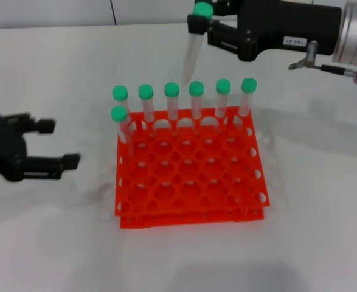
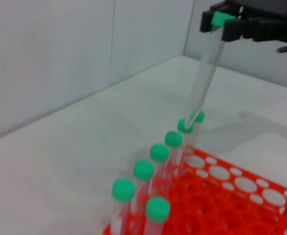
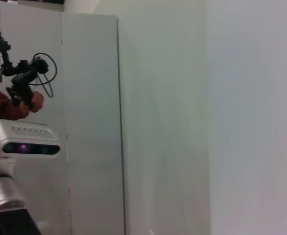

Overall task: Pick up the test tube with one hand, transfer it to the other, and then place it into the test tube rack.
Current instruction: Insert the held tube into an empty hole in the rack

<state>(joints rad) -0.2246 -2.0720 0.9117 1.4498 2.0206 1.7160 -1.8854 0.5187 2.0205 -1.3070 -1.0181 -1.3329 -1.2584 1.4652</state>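
My right gripper (image 1: 200, 22), black with a white label, is shut on the green cap of the test tube (image 1: 190, 56). It holds the tube tilted in the air above and behind the back row of the orange-red test tube rack (image 1: 187, 210). The left wrist view shows the same gripper (image 2: 222, 24) holding the tube (image 2: 205, 81), its tip close above the far end of the rack (image 2: 241, 200). Several green-capped tubes (image 1: 171, 100) stand in the rack's back row, and one stands in the second row. My left gripper (image 1: 59, 144) is open and empty, low at the left of the rack.
The rack stands on a white table (image 1: 56, 243), with a pale wall behind it. The right wrist view shows only wall panels, a robot head (image 3: 28, 142) and a person's arm (image 3: 4, 105) far off with a black, cabled robot arm at its hand.
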